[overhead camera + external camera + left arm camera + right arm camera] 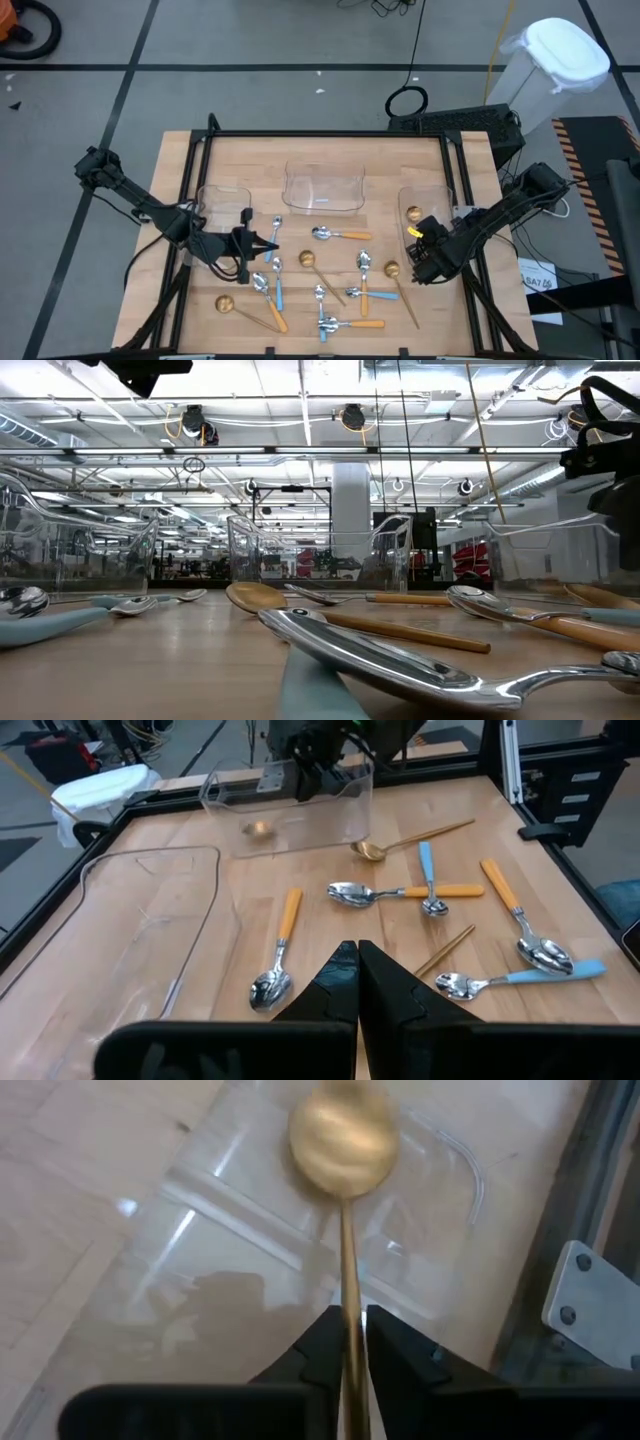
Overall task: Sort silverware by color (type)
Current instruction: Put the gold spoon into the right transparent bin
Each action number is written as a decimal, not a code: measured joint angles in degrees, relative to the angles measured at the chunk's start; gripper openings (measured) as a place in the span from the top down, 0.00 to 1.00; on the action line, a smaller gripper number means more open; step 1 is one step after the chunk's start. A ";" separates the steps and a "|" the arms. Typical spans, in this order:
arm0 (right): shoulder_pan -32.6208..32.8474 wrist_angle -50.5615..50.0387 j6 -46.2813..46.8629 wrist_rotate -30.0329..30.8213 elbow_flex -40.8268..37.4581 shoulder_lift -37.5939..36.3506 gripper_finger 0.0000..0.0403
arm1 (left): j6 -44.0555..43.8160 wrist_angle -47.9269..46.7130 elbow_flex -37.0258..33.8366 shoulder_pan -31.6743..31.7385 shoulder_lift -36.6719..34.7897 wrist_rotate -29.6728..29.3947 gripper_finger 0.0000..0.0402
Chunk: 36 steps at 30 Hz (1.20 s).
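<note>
High view: the right gripper (424, 238) hangs over the clear tray (425, 203) at the tabletop's right edge, with a gold spoon bowl (413, 213) showing inside that tray. The left gripper (262, 243) waits high near the left edge, beside a second clear tray (222, 203); a third tray (323, 188) sits at the middle of the far edge. The rest of the silverware lies loose along the near edge: orange-handled spoons (342, 235), blue-handled spoons (277, 290) and three more gold spoons (400, 285).

Low view: only near spoons and tray walls read clearly; the right arm is a dark shape at the picture's right edge, and its fingers cannot be made out.

Left wrist view: the left gripper's fingers (335, 982) are pressed together with nothing between them, pointing across the scattered spoons toward the right-edge tray.

Right wrist view: the gold spoon (342, 1135) hangs bowl-down over the tray floor, its handle between the right gripper's fingers (325, 1342). The gap is narrow and I cannot tell whether the pads grip the handle or have just loosened.

Risks, as I judge them: if the release comes while the handle leans outward, the spoon may tip over the tray's low wall onto the tabletop or catch on the rim. A handle sticking to one pad could be dragged out as the arm lifts. A hard drop may bounce the spoon or shift the light tray.
</note>
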 joint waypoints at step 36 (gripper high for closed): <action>-1.68 59.56 -62.29 27.66 15.06 7.65 0.77 | 1.93 5.52 0.04 0.56 3.09 -0.01 1.00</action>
